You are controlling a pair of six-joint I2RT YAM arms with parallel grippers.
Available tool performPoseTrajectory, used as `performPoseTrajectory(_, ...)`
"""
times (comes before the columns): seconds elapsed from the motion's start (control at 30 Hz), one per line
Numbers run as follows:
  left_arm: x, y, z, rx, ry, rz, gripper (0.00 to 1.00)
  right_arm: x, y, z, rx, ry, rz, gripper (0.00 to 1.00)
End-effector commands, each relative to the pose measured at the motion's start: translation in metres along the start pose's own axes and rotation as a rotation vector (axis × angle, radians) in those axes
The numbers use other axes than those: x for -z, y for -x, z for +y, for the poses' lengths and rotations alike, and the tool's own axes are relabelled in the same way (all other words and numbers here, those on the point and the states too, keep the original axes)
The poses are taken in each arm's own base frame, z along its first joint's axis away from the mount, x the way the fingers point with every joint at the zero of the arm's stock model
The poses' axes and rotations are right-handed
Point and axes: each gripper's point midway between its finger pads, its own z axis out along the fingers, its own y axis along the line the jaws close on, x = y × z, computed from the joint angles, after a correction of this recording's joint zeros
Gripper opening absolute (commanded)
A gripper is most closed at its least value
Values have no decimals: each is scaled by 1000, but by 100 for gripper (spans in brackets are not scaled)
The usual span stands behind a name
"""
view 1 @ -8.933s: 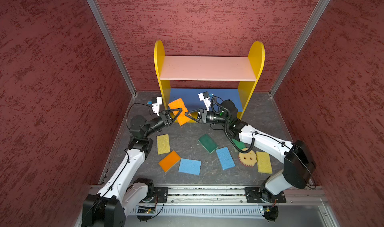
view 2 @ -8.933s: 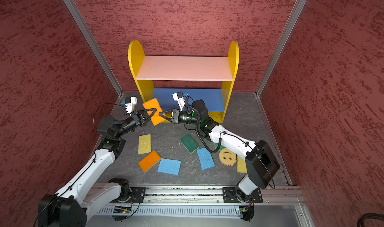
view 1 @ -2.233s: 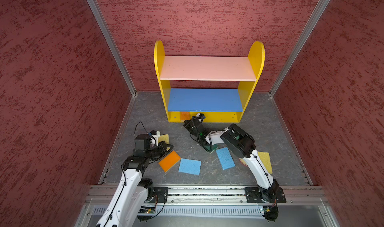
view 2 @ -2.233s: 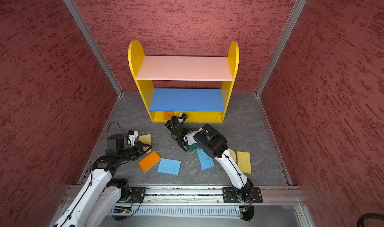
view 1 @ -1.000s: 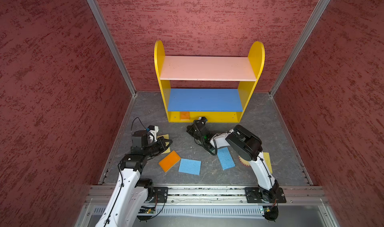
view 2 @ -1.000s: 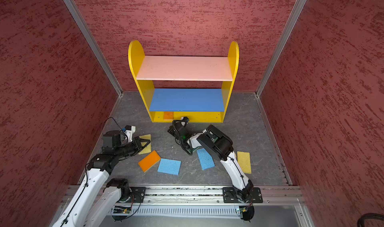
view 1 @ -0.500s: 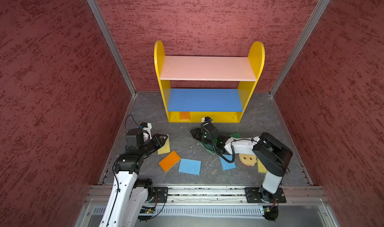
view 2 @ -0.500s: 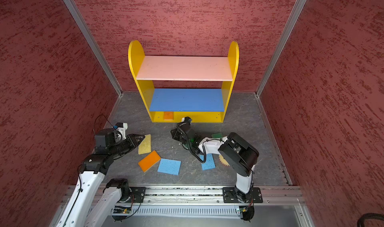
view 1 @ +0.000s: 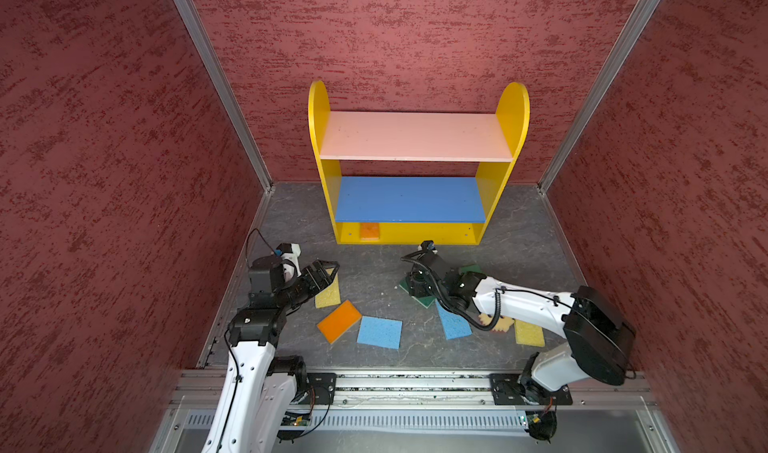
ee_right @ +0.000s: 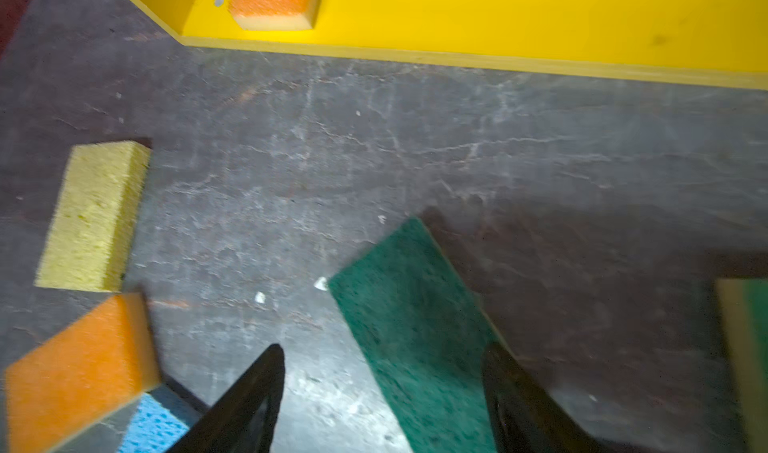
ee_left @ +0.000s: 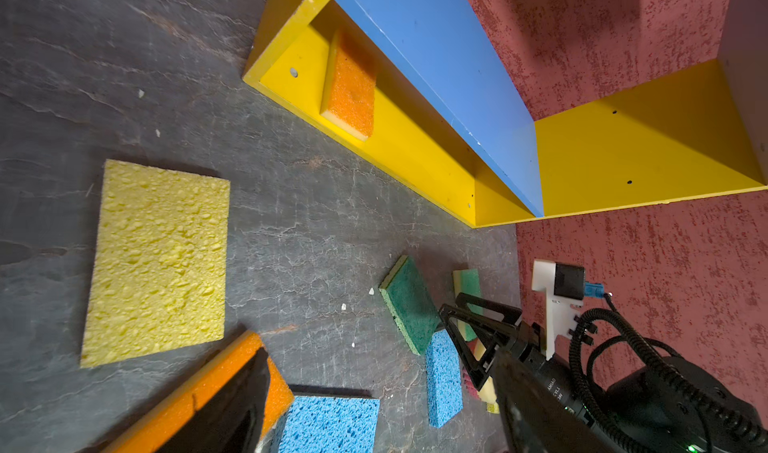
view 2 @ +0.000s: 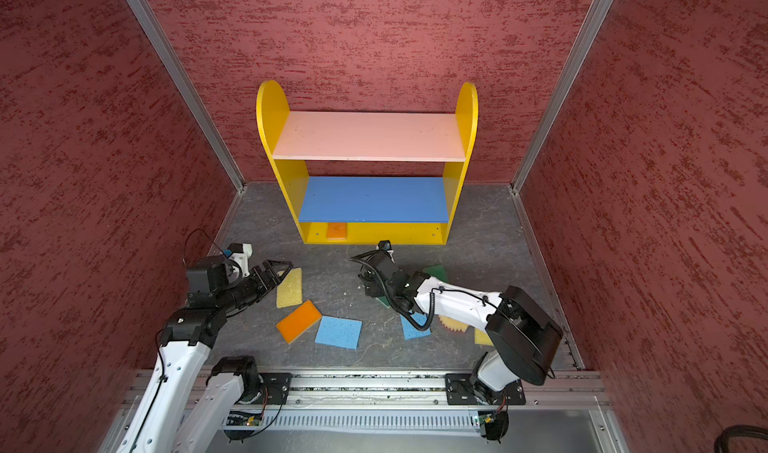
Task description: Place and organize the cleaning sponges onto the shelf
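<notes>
Finding: the shelf (view 1: 409, 199) is standing at the middle of the far edge of the tabletop (view 1: 374, 272). One orange sponge (view 1: 369, 231) is lying flat on its yellow bottom board, close to the left side panel.

Your left end effector (view 1: 328, 273) is hanging near the tabletop's left edge with jaws spread, gripping nothing. In both top views it is overlapping the far corner of a yellow sponge (view 1: 328, 295) lying flat.

Your right end effector (ee_right: 382, 353) is pointing down at mid-tabletop with jaws spread, over a dark green sponge (ee_right: 415, 318) resting flat beneath them.

A second orange sponge (view 1: 339, 320) and a blue sponge (view 1: 379, 331) are lying side by side toward the near edge.
</notes>
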Motion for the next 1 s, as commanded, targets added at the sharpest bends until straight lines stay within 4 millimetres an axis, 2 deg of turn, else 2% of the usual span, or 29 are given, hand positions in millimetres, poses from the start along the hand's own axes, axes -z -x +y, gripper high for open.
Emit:
performPoseTrajectory(0.0,-6,-1,-5,0,-44,11,78,1,-16,-29,84,-85,38,80)
performPoseTrajectory(0.13,-20,-17,-9,6,-60,57,66,-12,-27,-40,87,-83,87,80)
performPoseTrajectory(0.3,-37,-37,-11,-21,-17,97,65,-26,-36,-46,39,-15,121,78)
performPoseTrajectory(0.43,-48,-46,-12,-28,13,115,65,-33,-43,-39,5,80,144,73)
performPoseTrajectory(0.57,-62,-53,-14,-21,30,135,65,-40,-52,-23,-37,178,171,66)
performPoseTrajectory(0.7,-78,-55,-20,-37,55,153,63,-40,-52,0,-99,290,171,61)
performPoseTrajectory(0.83,-94,-57,-27,-56,65,167,63,-33,-47,28,-117,382,162,61)
performPoseTrajectory(0.97,-110,-60,-36,-64,61,203,62,-24,-51,58,-92,447,174,65)
